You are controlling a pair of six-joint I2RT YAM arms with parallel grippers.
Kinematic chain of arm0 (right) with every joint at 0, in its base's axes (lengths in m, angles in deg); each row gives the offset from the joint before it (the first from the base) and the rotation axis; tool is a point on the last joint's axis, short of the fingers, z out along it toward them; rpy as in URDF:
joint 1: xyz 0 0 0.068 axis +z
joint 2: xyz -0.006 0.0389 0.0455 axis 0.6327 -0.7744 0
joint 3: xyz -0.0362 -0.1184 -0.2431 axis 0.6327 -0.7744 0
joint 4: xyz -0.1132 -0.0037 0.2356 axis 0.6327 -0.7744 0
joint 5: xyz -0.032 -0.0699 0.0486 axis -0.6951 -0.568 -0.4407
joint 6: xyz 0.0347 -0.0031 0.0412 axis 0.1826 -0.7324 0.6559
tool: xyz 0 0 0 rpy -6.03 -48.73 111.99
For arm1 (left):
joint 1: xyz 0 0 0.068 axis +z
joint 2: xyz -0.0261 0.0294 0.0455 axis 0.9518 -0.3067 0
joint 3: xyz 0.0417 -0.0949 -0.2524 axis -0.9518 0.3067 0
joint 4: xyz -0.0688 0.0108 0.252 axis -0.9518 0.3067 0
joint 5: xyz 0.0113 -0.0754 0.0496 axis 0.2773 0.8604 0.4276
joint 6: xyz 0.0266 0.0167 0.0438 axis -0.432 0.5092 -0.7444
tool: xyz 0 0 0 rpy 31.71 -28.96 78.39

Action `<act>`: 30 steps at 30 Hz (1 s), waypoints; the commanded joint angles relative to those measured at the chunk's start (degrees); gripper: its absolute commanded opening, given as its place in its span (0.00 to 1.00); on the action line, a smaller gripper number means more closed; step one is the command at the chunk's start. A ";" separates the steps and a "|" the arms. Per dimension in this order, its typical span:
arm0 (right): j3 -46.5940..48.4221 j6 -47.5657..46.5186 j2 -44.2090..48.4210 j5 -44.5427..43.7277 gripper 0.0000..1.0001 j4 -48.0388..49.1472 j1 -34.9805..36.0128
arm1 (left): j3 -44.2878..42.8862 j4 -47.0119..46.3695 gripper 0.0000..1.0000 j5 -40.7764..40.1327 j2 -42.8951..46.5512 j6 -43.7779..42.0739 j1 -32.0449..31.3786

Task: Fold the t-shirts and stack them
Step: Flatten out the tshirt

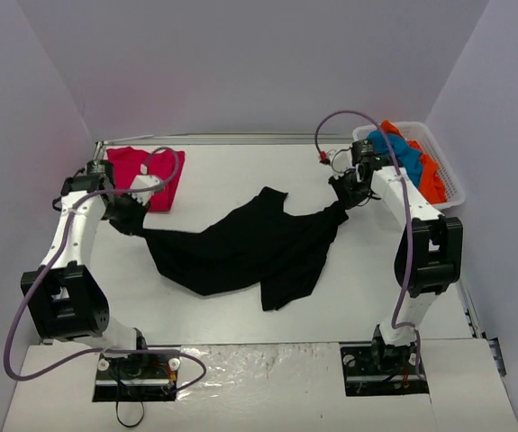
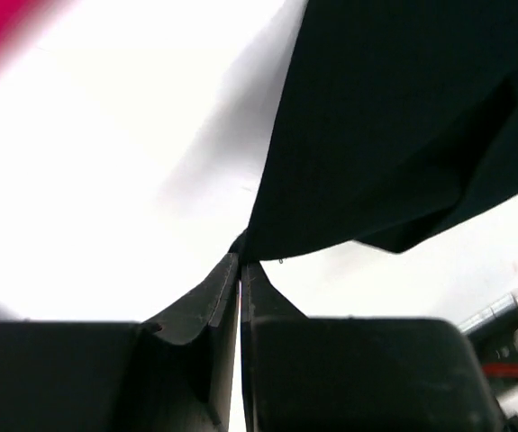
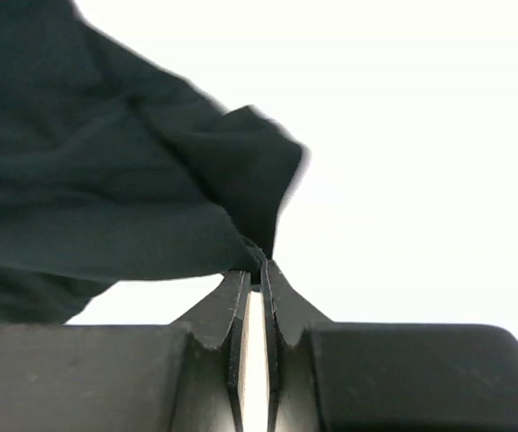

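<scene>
Crimson t-shirt (image 1: pixel 141 175) lies at upper left of the top view, beside the left gripper (image 2: pixel 241 263), which is clamped on one end of the black t-shirt (image 1: pixel 240 247). That shirt sags across the middle of the frame to the right gripper (image 3: pixel 255 270), pinched onto its other end. Blue t-shirt (image 1: pixel 403 153) and orange t-shirt (image 1: pixel 431 177) fill the white basket (image 1: pixel 444 162) at upper right.

We see a white table (image 1: pixel 240 171) enclosed by pale lilac walls (image 1: pixel 240 63), with a white slatted basket (image 1: pixel 450 175) at its far right corner.
</scene>
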 commanded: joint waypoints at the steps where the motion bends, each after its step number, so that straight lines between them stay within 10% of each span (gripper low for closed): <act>1: 6.52 1.85 3.74 -4.38 0.00 -1.85 -1.90 | -6.73 -2.15 0.02 -2.80 4.73 6.79 0.87; 10: 21.38 3.70 4.70 -6.93 0.00 -3.96 -3.57 | -13.87 -5.77 0.02 -7.90 10.35 11.81 0.78; 30: 18.22 3.96 17.63 -10.36 0.00 -2.12 -11.57 | -11.24 -10.69 0.02 -23.37 20.73 15.85 2.36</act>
